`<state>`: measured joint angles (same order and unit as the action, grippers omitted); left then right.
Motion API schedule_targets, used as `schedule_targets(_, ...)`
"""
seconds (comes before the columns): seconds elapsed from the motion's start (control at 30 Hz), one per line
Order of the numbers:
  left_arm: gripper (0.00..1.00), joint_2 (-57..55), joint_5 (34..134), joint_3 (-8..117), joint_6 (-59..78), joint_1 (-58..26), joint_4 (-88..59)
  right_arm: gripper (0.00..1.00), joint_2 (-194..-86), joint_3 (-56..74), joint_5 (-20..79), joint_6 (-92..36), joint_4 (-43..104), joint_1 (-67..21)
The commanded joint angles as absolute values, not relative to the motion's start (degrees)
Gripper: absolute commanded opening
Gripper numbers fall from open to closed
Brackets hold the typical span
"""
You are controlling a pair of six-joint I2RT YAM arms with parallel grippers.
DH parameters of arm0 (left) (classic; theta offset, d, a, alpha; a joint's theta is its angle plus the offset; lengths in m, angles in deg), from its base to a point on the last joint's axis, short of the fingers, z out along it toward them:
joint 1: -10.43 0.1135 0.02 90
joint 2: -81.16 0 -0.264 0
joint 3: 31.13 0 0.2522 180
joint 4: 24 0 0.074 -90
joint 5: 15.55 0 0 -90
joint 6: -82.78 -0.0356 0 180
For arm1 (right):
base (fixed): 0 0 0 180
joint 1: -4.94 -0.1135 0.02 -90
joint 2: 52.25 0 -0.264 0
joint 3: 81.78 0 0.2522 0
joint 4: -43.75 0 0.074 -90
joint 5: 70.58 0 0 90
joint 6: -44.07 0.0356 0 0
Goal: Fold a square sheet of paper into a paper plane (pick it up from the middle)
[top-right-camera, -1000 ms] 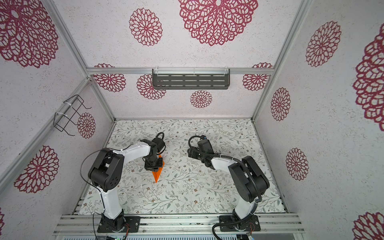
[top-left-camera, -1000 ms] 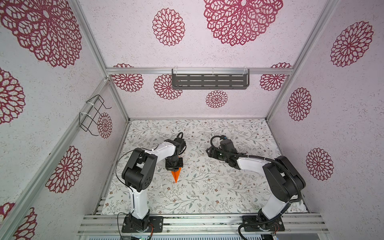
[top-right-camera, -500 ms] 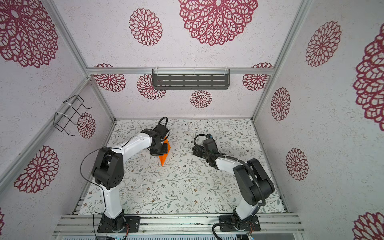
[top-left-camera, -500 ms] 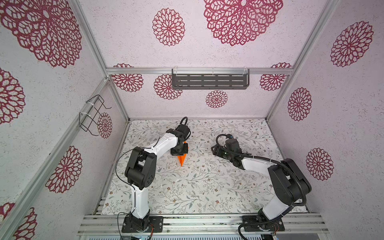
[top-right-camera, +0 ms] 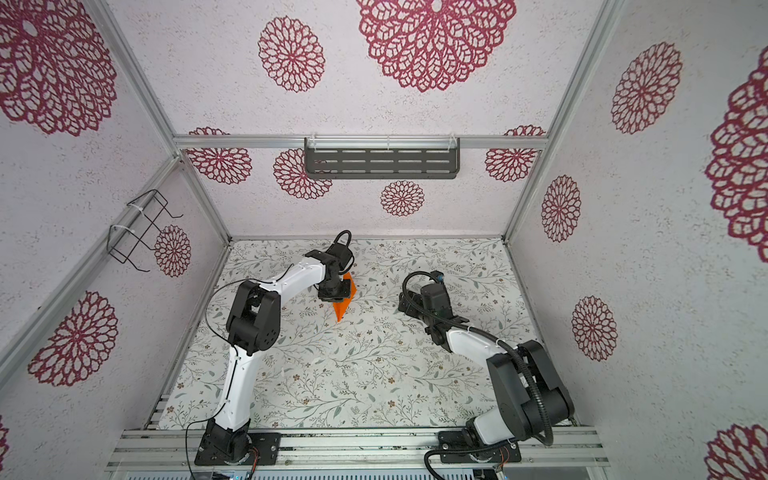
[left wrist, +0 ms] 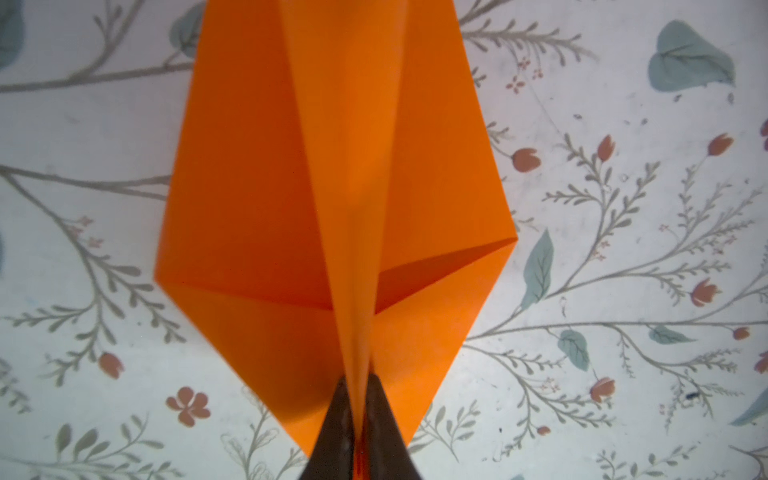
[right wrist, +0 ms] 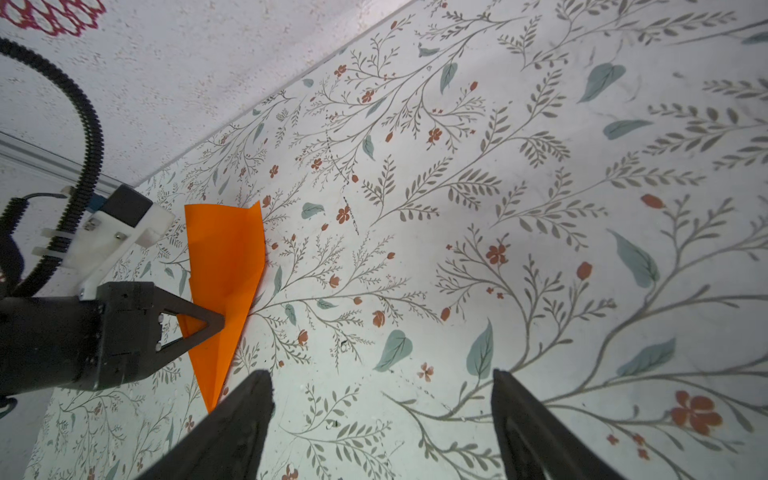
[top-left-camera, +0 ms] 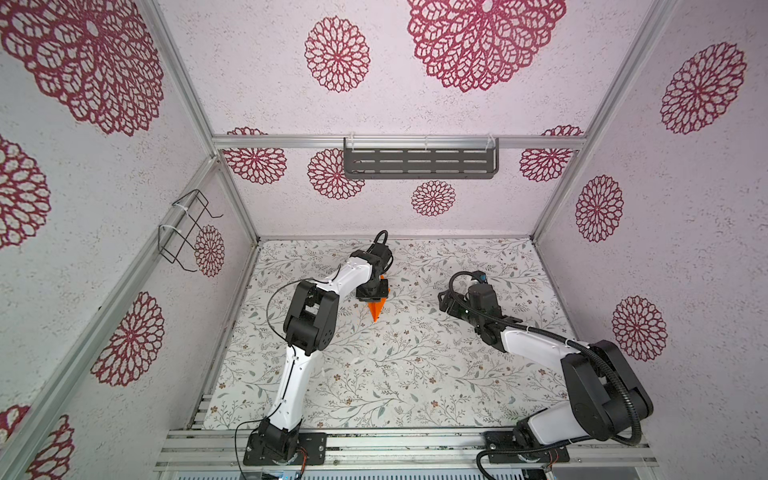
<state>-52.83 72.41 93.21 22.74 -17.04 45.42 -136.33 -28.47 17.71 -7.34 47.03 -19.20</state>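
Left arm has carried the paper plane (top-left-camera: 376,309) farther back across the table (top-left-camera: 374,386) since a second ago; right arm has pulled away, jaws wider

Left gripper (left wrist: 358,380) pinches the plane's centre keel, wings splayed either side, nose toward the front rail. Right gripper (right wrist: 380,374) gapes, holding nothing, well apart from the plane

Risk: single narrow pinch on thin paper (one wing flap already gapes) — any easing of the jaws and it likely slips or unfolds; no second support

Containers: slotted wall shelf (top-left-camera: 419,162) and wire basket (top-left-camera: 183,228) — nothing visible in either
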Motion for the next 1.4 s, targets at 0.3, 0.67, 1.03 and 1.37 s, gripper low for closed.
schedule_targets(0.3,0.28,-56.3,70.8,95.0,25.3,-17.4,48.3,0.85,-136.8,-28.5,19.3,-4.5,50.3,-19.0)
schedule_targets(0.67,0.42,-47.6,69.8,95.9,26.4,-17.7,48.6,0.89,-134.7,-23.9,13.8,-10.8,43.9,-19.0)
schedule_targets(1.03,0.76,-22.2,57.3,81.7,24.3,-15.5,40.2,0.99,-128.1,-17.1,-1.0,-27.6,39.7,-17.8)
schedule_targets(1.37,0.97,4.2,35.4,44.4,22.6,-2.6,11.4,0.99,-118.5,-35.5,-9.4,-42.2,61.4,-11.0)
